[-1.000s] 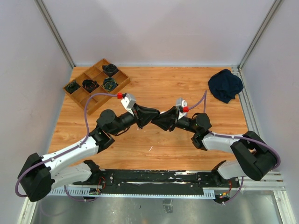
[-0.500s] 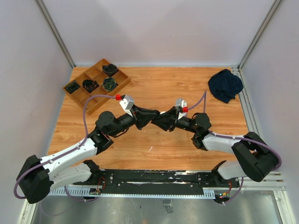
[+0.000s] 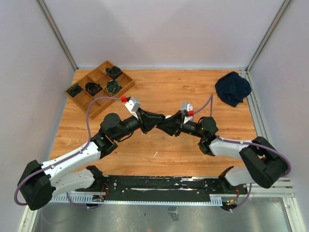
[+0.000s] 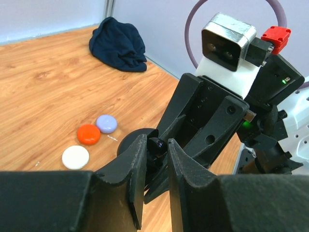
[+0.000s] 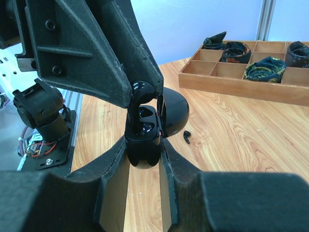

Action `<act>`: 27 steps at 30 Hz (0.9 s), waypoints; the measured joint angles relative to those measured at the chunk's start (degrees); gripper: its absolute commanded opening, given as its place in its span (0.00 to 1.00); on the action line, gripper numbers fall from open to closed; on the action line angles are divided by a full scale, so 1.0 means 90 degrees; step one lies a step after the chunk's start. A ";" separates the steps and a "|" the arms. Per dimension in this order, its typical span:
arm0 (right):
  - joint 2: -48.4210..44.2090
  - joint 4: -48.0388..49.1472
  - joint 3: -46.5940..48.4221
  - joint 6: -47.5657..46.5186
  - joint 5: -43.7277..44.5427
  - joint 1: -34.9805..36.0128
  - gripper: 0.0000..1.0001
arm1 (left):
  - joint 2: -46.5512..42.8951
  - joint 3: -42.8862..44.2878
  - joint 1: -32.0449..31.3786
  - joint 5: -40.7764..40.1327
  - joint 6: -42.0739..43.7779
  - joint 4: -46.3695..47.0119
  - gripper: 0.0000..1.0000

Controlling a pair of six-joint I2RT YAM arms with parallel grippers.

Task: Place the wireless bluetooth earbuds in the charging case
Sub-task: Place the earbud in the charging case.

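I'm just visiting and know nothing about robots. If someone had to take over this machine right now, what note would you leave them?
Left end effector: shut on a black earbud, which sits at the mouth of the open case.
Right end effector: shut on the black charging case, lid open.
Elsewhere: a second black earbud lies loose on the table. A white case, orange case and lavender case rest there too.
Done: case open, first earbud at it.
Left: seat this earbud, then probably fetch the loose one.
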 measured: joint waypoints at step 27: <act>-0.0032 -0.0083 -0.0002 -0.0058 0.0109 0.0000 0.13 | 0.0002 0.0940 -0.0032 -0.0389 -0.0435 -0.1938 0.43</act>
